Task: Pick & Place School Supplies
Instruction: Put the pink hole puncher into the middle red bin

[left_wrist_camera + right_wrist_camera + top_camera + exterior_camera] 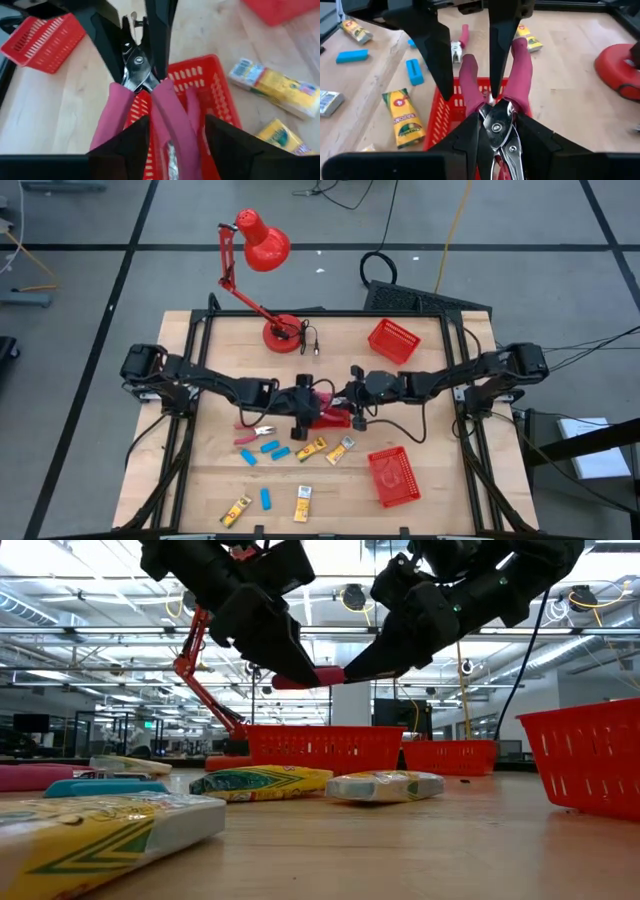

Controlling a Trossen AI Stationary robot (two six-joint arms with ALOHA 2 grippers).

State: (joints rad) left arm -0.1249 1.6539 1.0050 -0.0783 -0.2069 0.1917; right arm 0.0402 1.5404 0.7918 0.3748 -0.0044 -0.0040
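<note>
A plier-like tool with red handles [167,107] and a metal head [495,125] hangs in the air over a red mesh basket [338,418] at the table's middle. My left gripper [305,408] and my right gripper [352,402] meet there, the right one shut on the tool's head, the left one opening around a handle. On the table nearer the near edge lie blue blocks [270,447], yellow-and-white packets [310,448] and a second red-handled tool [255,432]. My left gripper [177,125] has one red handle [170,125] between its two opening fingers; the other handle [112,117] lies outside them. It comes from the table's left, slanting down. The tool is lifted clear above the basket. My right gripper [495,127] pinches the tool's metal head [492,117] near the pivot between its two fingers, coming from the table's right, along the tool. The handles point away from it toward the left gripper.
Two more red baskets stand at the far right [393,340] and near right [393,477]. A red desk lamp [265,245] has its base [283,332] at the far edge. More packets [302,502] and a blue block [266,498] lie near the near edge.
</note>
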